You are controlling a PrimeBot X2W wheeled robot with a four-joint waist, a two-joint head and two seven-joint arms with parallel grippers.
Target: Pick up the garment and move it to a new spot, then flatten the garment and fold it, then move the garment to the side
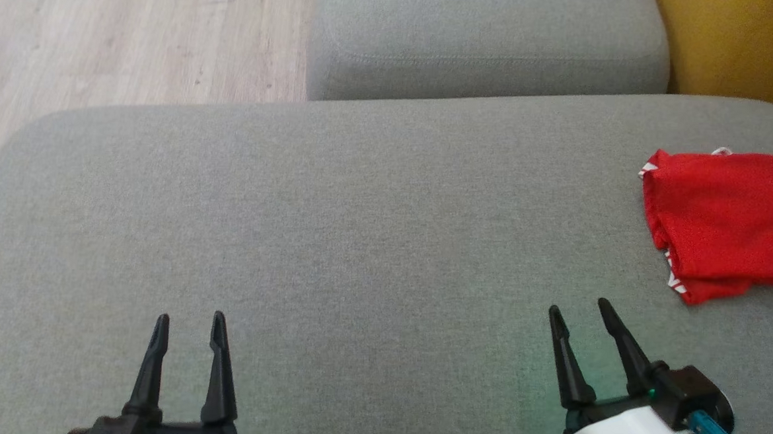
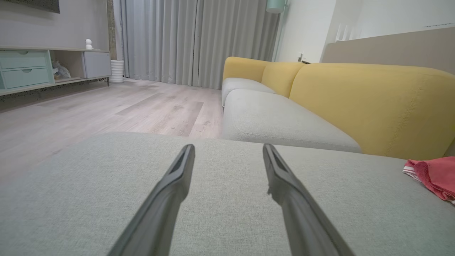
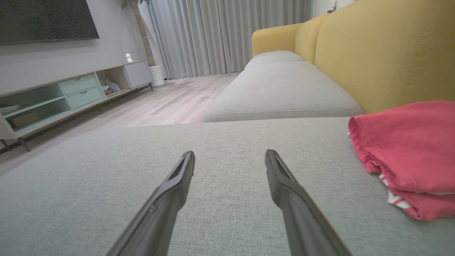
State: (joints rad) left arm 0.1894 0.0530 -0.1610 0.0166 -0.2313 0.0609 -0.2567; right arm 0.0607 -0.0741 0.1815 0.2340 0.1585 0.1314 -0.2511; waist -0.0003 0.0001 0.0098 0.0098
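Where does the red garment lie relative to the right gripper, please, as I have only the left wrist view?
Observer: The red garment lies doubled over on the grey cushion, ahead of the right gripper and to its right, apart from it.
Operator: Thank you. Is that gripper open?
Observer: Yes, its jaws stand apart with nothing between them.

Living room: sofa (image 2: 373, 106), curtains (image 2: 177, 39), television (image 3: 42, 19)
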